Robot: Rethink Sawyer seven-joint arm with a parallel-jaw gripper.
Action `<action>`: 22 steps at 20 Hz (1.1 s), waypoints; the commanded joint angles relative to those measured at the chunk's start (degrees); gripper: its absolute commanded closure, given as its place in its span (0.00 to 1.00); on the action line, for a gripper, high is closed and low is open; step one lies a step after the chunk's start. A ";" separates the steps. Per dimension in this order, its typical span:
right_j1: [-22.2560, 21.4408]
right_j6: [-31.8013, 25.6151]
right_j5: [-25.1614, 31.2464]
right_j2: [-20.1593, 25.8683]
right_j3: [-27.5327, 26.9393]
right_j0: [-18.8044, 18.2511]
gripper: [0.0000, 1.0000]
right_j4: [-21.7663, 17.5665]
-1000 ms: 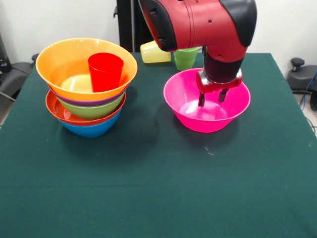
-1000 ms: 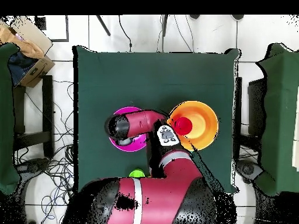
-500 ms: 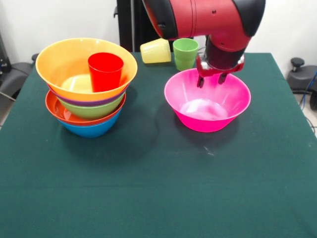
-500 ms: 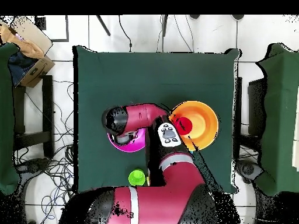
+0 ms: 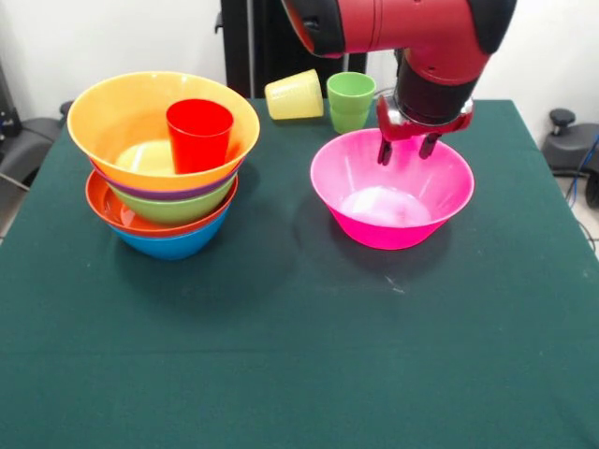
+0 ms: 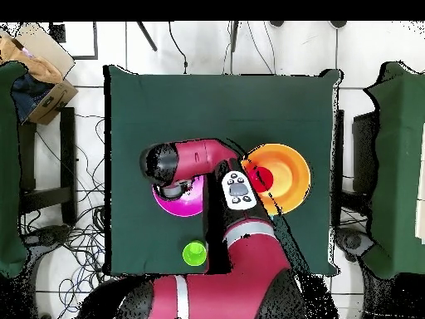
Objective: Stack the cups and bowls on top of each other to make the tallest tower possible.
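The tower stands at the left in the front view: blue, red-orange, green and purple bowls nested, with the large yellow-orange bowl on top. A red cup stands upright inside that top bowl. The large pink bowl sits alone on the cloth, empty. My gripper hangs open over the pink bowl's far side, holding nothing. Behind it a light green cup stands upright, and a yellow cup lies on its side. In the overhead view the arm hides my gripper.
The dark green cloth table stretches wide in front of the bowls. My arm crosses above the gap between the pink bowl and the tower. A cardboard box sits off the table at the overhead view's upper left.
My gripper has risen out of the pink bowl's hollow. The arm no longer covers the green cup.
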 commanded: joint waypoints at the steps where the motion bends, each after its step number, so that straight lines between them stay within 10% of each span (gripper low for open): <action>1: -0.50 2.09 3.47 2.66 -3.01 2.17 0.00 0.45; 14: -4.10 0.40 13.76 3.26 -4.05 1.99 0.00 3.72; 17: -8.25 3.24 -3.61 5.16 1.97 -0.51 0.00 6.16; 22: -13.79 1.32 -17.01 8.79 9.46 -4.14 0.00 6.83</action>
